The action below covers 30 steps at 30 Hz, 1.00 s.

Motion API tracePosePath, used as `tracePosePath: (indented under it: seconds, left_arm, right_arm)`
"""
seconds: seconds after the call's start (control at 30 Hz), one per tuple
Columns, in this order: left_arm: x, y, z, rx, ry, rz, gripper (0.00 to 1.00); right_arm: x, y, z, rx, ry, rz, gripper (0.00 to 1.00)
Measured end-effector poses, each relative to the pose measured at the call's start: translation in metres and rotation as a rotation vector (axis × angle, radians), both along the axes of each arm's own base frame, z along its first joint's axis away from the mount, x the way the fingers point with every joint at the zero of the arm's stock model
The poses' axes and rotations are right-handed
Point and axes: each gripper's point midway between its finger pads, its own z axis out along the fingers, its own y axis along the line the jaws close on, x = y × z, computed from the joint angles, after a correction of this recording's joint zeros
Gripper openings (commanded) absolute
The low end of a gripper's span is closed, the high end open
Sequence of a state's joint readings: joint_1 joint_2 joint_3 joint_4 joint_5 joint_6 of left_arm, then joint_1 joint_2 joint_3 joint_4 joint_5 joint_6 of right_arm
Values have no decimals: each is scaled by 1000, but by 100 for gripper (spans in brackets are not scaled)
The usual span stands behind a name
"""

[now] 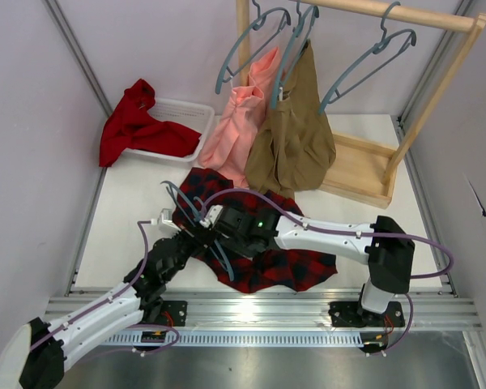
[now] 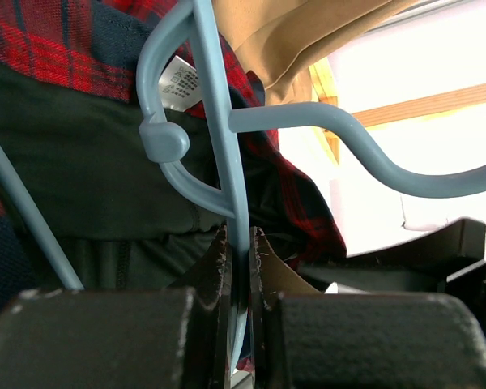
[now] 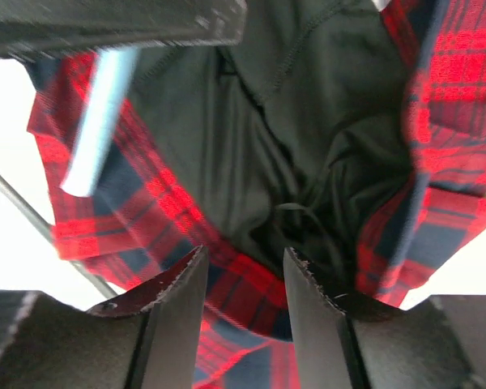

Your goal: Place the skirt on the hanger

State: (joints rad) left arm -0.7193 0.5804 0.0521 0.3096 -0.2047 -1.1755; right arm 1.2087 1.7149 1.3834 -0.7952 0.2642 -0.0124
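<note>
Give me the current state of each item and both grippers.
Skirt: crumpled on table, not hung.
Hanger: off the rail, held against skirt.
Left gripper: fingers shut on hanger.
Right gripper: fingers open, over skirt.
Tan garment: hanging from rail.
Pink garment: hanging from rail.
Red cloth: draped over basket.

Red cloth (image 1: 130,126) over white basket (image 1: 191,113); pink garment (image 1: 232,134), tan garment (image 1: 296,138) hanging.

A light wooden rack (image 1: 364,174) stands on a white table (image 1: 130,207). Pale lilac walls (image 1: 24,97) rise behind the rack and on both sides. Opposite the rack, a metal rail (image 1: 259,309) edges the table. Bright, even light.
</note>
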Motion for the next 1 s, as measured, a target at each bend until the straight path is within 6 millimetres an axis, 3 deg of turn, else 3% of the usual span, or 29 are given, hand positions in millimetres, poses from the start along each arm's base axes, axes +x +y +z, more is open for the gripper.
tracePosePath:
  seconds: [0.27,0.67,0.77,0.9,1.0]
  left_arm:
    - [1,2,-3,8,9,5,0]
    - [2,3,-4,9,14,10,0]
    - [2,3,-5,10,17,11,0]
    - [3,4,-6,13,21,14,0]
    - [3,4,-6,11,23,14,0]
  right_arm:
    - [20,-19,-6,-79,-37,47,57]
    - [16,-41,-35,-175,-42,104,53]
    - [20,-44,-39,-184,-70,105,43]
    - [28,-50,-43,-201,-128,92,13]
    - [33,-50,-41,-186,-164,80,1]
